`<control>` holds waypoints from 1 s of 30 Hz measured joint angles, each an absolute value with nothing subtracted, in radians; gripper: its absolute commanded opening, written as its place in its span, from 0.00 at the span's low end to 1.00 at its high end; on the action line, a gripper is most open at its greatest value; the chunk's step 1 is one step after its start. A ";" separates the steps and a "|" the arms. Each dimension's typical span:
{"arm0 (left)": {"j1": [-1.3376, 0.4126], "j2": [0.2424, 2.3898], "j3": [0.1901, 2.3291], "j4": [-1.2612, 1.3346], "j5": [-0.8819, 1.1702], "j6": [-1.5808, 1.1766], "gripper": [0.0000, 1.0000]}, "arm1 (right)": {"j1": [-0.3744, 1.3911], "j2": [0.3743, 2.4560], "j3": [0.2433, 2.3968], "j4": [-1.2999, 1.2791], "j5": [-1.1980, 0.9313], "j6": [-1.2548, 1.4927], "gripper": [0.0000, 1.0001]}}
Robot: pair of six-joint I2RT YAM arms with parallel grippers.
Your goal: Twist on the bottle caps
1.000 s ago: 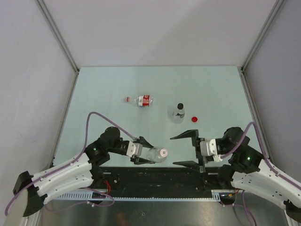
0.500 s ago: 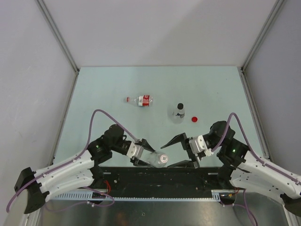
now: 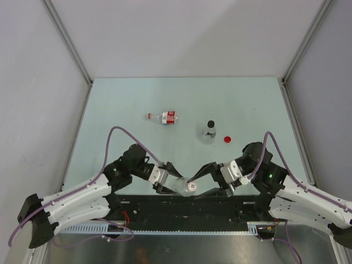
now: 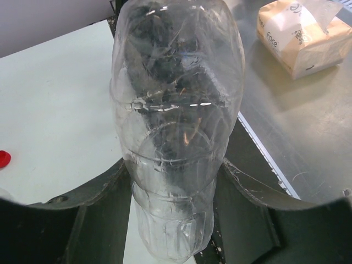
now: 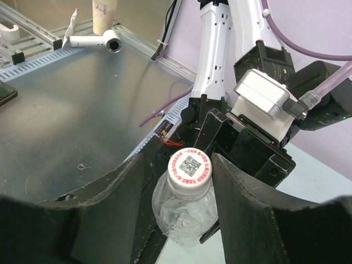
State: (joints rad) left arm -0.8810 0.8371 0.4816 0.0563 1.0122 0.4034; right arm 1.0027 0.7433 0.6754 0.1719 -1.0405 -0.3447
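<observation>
My left gripper [image 3: 169, 178] is shut on a clear unlabelled bottle [image 3: 180, 185], held roughly upright with the neck pointing up. In the left wrist view this bottle [image 4: 176, 110] fills the space between the fingers [image 4: 93, 192]. A white cap [image 5: 190, 168] with a printed code sits on its neck. My right gripper [image 3: 200, 180] straddles that white cap [image 3: 191, 187]: one finger [image 5: 242, 181] touches it, the other stands a little off. A labelled bottle [image 3: 168, 117] lies on the table. A bottle with a black cap [image 3: 209, 132] stands upright, with a red cap [image 3: 227, 139] beside it.
Grey walls [image 3: 44, 71] enclose the pale table [image 3: 121, 99] on three sides. A metal bench [image 5: 66, 110] lies beyond the near edge, carrying a tissue box [image 4: 302, 33], a white handheld device [image 5: 99, 39] and a cup [image 5: 104, 16].
My right arm has swung left to the held bottle and its jaws have narrowed around the white cap. My left gripper has stayed nearly in place with the bottle.
</observation>
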 measured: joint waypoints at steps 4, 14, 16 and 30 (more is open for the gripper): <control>-0.881 0.838 0.482 0.053 1.026 0.406 0.00 | 1.010 0.751 0.675 0.182 -1.040 -0.345 0.48; -0.882 0.837 0.485 0.037 1.043 0.408 0.00 | 1.031 0.760 0.676 0.204 -0.979 -0.349 0.01; -0.883 0.832 0.485 0.033 1.036 0.396 0.00 | 1.046 0.763 0.676 0.209 -0.927 -0.334 0.00; -0.883 0.660 0.485 -0.010 0.627 0.221 0.00 | 1.135 0.769 0.671 0.289 -0.336 -0.072 0.00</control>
State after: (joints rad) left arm -0.8825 0.6601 0.4847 -0.0101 0.6273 0.2214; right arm 1.1351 0.7689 0.6712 0.2886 -0.3355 -0.0719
